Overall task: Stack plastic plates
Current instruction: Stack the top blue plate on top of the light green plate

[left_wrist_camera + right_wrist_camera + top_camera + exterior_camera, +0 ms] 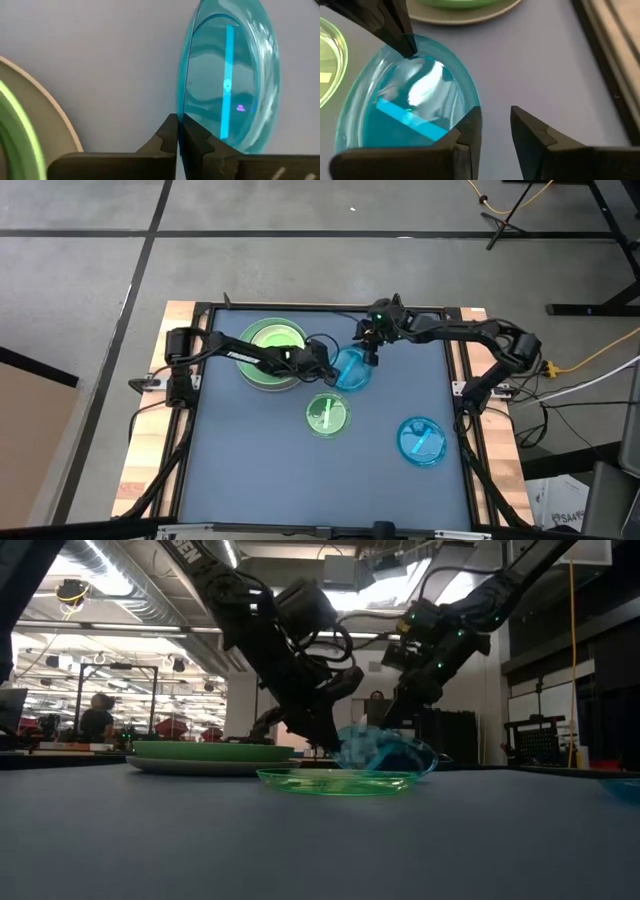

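A small translucent cyan plate (352,370) sits tilted near the table's middle, just right of a stack in which a light green plate (272,340) lies on a large grey plate (250,376). My left gripper (328,366) is shut on the tilted plate's rim. My right gripper (495,125) stands open at the plate's opposite, far-right rim, with only bare table showing between its fingers. A small translucent green plate (327,415) lies flat nearer the front. A second cyan plate (421,441) lies flat at the front right. My left gripper pinches the cyan plate's rim (182,107) between its two fingers, on the side toward the green stack. It comes slanting down from the table's left. The plate is tilted, and its side away from the fingers hangs lower, close to the table. I cannot tell whether my right gripper's nearer finger (470,127) touches the rim.
The grey-and-green stack (210,755) stands right beside my left gripper. The small green plate (340,781) lies just in front of the tilted cyan one. A raised black frame (455,370) borders the blue-grey mat, with wood beyond it.
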Motion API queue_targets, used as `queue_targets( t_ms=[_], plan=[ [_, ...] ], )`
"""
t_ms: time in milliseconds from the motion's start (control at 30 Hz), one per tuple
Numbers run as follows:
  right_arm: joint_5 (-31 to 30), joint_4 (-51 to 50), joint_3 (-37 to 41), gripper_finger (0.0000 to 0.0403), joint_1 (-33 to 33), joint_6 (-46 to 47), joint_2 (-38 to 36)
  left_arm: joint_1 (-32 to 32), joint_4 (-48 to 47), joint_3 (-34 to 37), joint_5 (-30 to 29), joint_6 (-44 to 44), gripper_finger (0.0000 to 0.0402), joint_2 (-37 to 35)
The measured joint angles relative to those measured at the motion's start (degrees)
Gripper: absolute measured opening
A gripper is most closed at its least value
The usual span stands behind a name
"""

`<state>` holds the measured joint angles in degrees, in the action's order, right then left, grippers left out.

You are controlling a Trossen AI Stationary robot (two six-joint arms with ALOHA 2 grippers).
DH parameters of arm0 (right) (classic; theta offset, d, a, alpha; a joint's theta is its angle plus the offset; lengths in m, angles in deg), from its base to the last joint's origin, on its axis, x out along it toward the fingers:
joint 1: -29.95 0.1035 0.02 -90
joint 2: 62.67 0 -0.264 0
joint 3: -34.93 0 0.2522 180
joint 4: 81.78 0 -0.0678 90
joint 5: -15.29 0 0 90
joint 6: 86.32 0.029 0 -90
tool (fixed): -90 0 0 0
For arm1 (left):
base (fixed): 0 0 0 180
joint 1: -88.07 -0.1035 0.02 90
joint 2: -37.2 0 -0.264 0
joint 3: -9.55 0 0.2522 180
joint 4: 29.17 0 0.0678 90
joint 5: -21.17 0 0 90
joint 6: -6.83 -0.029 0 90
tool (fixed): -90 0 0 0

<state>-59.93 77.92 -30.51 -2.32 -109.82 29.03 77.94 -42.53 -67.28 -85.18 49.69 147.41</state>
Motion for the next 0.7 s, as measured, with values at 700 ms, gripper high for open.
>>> queue_targets(
  t_ms=[700],
  plan=[
    [-2.41, -20.12, -0.04, 0.0095, -0.24, 2.39, -22.01, -10.19, -18.38, -0.03, 14.48, -10.02, 0.0001, -17.84]
  ],
)
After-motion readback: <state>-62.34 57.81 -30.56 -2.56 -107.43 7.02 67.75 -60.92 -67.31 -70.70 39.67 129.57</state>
